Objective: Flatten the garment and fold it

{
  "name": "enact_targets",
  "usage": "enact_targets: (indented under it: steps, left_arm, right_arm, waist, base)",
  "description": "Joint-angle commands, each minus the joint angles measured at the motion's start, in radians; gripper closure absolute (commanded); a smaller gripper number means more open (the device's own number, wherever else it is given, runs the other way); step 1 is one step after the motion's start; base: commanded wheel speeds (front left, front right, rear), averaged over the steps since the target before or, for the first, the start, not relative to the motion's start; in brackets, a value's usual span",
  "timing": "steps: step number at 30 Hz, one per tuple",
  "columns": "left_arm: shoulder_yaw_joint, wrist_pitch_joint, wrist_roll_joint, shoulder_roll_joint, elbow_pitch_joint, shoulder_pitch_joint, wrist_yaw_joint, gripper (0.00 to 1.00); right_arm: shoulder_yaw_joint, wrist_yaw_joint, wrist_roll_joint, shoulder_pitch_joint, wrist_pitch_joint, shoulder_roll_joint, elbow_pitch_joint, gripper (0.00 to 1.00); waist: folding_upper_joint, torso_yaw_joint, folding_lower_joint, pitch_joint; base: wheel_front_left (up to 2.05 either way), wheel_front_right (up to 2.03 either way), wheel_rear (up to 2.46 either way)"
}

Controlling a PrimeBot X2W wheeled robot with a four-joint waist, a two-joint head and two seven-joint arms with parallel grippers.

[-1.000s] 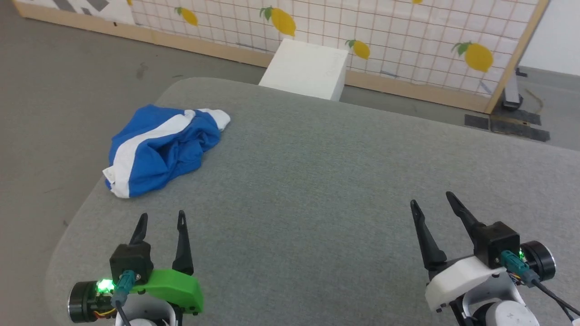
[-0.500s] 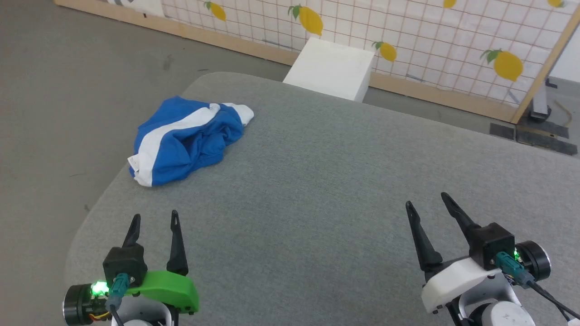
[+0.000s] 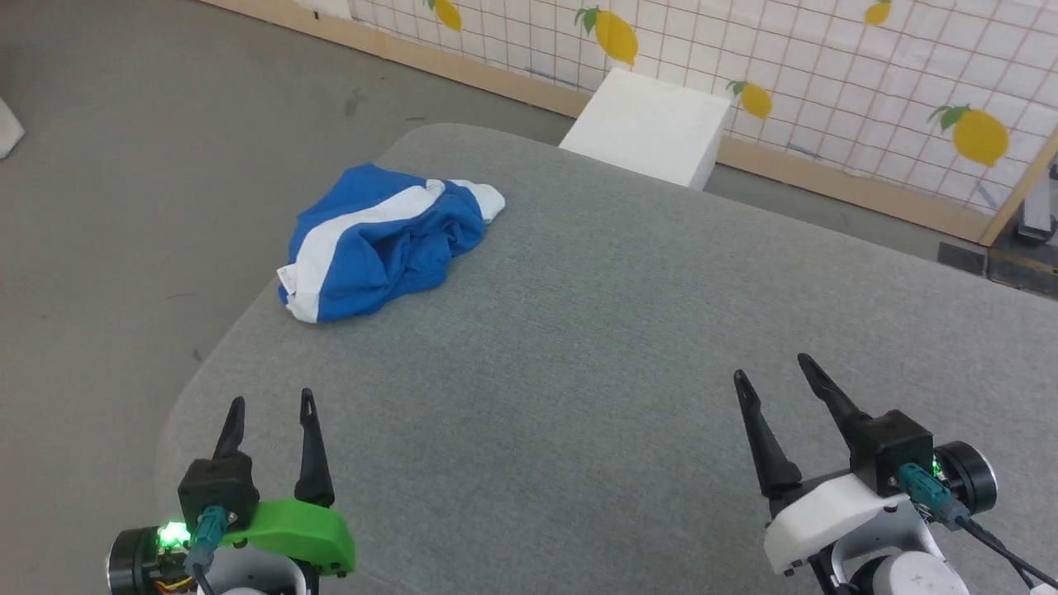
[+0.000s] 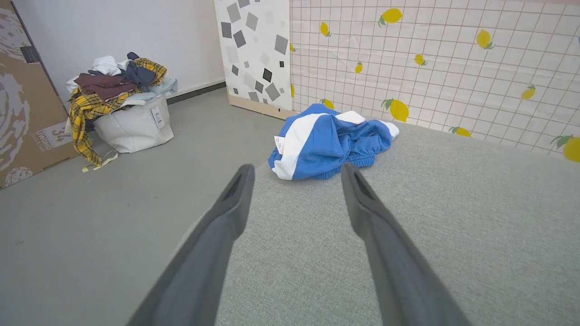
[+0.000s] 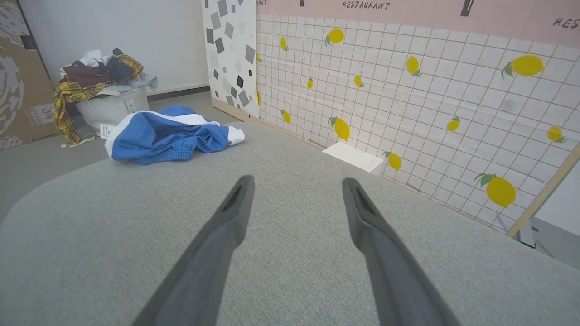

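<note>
The garment (image 3: 380,240), royal-blue shorts with a white stripe, lies crumpled in a heap near the far left edge of the grey table (image 3: 595,347). A small white tag shows at its near left corner. My left gripper (image 3: 271,403) stands open at the near left, well short of the heap, which lies just beyond its fingertips in the left wrist view as the garment (image 4: 328,140). My right gripper (image 3: 769,368) stands open at the near right, far from the cloth. The right wrist view has the garment (image 5: 167,133) at the table's far left.
A white box (image 3: 649,128) sits on the floor beyond the table's far edge, against a lemon-print panel (image 3: 826,74). A white basket heaped with clothes (image 4: 120,106) stands on the floor to the left, beside a cardboard box (image 4: 22,104).
The head camera has turned left, so the whole scene has shifted right in the view. Both grippers stay open and the garment lies as before.
</note>
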Motion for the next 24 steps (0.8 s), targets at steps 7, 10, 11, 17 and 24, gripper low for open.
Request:
enact_targets:
  steps: [7, 10, 11, 17, 24]
  left_arm:
    - [-0.001, -0.022, -0.028, 0.015, 0.011, 0.01, 0.02, 0.0]
    - [-0.003, -0.028, -0.033, 0.016, 0.014, 0.011, 0.025, 0.0]
    - [-0.004, -0.03, -0.035, 0.017, 0.016, 0.011, 0.027, 0.0]
    - [-0.006, -0.042, -0.049, 0.024, 0.025, 0.011, 0.035, 0.0]
    - [-0.01, -0.056, -0.065, 0.035, 0.032, 0.013, 0.047, 0.0]
  right_arm:
    - [0.009, -0.001, 0.003, -0.021, -0.017, 0.0, 0.011, 0.0]
    - [0.01, -0.001, 0.001, -0.022, -0.018, 0.001, 0.013, 0.0]
    - [0.01, -0.001, 0.001, -0.022, -0.019, 0.001, 0.014, 0.0]
    - [0.017, -0.001, 0.004, -0.025, -0.022, 0.001, 0.019, 0.0]
    - [0.026, -0.001, 0.004, -0.027, -0.03, 0.001, 0.025, 0.0]
  waist:
    - [0.0, 0.042, -0.0001, 0.005]
    - [0.0, 0.055, -0.0001, 0.007]
    - [0.0, 0.06, -0.0001, 0.007]
    - [0.0, 0.085, -0.0001, 0.007]
    - [0.0, 0.113, -0.0001, 0.004]
  base:
    - [0.0, 0.0, 0.0]
    - [0.0, 0.0, 0.0]
    - [0.0, 0.0, 0.0]
    - [0.0, 0.0, 0.0]
    - [0.0, 0.0, 0.0]
